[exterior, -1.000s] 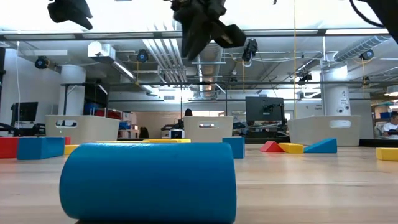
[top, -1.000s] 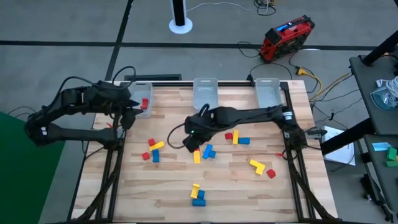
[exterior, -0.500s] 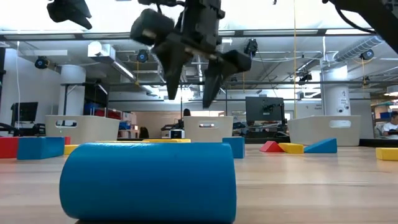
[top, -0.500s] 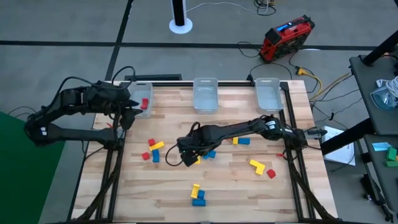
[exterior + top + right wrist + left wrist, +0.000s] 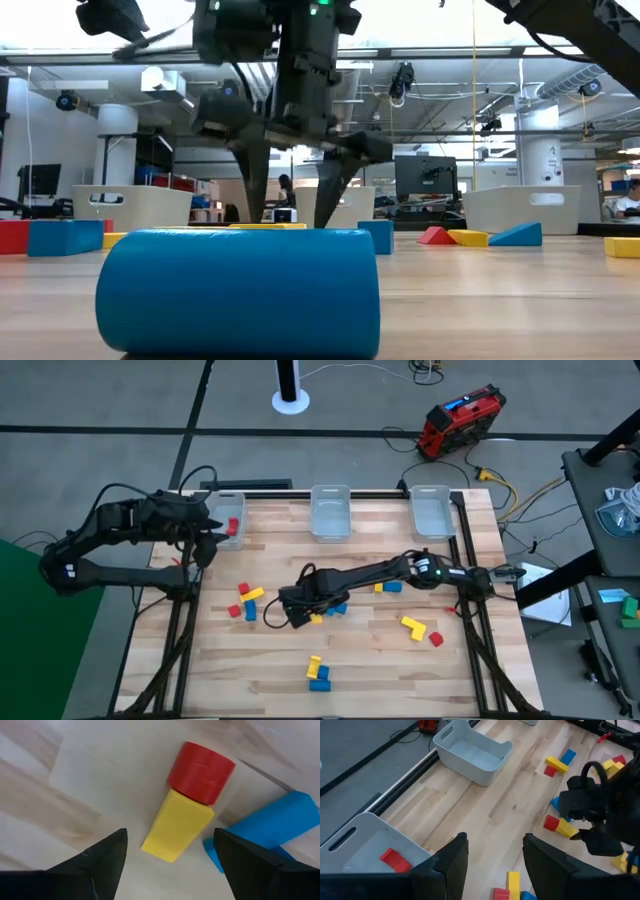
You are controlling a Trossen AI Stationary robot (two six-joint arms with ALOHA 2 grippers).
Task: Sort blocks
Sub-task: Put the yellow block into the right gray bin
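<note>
Only one red block (image 5: 232, 525) sits in the eleven o'clock bin (image 5: 226, 506); the rest litter my desk (image 5: 370, 660). Right gripper (image 5: 170, 851) fingers wide over a yellow block (image 5: 176, 826); left gripper (image 5: 492, 851) fingers wide, empty.

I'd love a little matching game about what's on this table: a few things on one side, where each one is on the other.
Things:
1. red block
2. yellow block
3. left pincer
4. middle bin

Places or states:
A. holds no blocks
B. between the right pincer's open fingers
C. inside the left bin
D. hovering beside the left bin

Pairs: 1-C, 2-B, 3-D, 4-A
</note>
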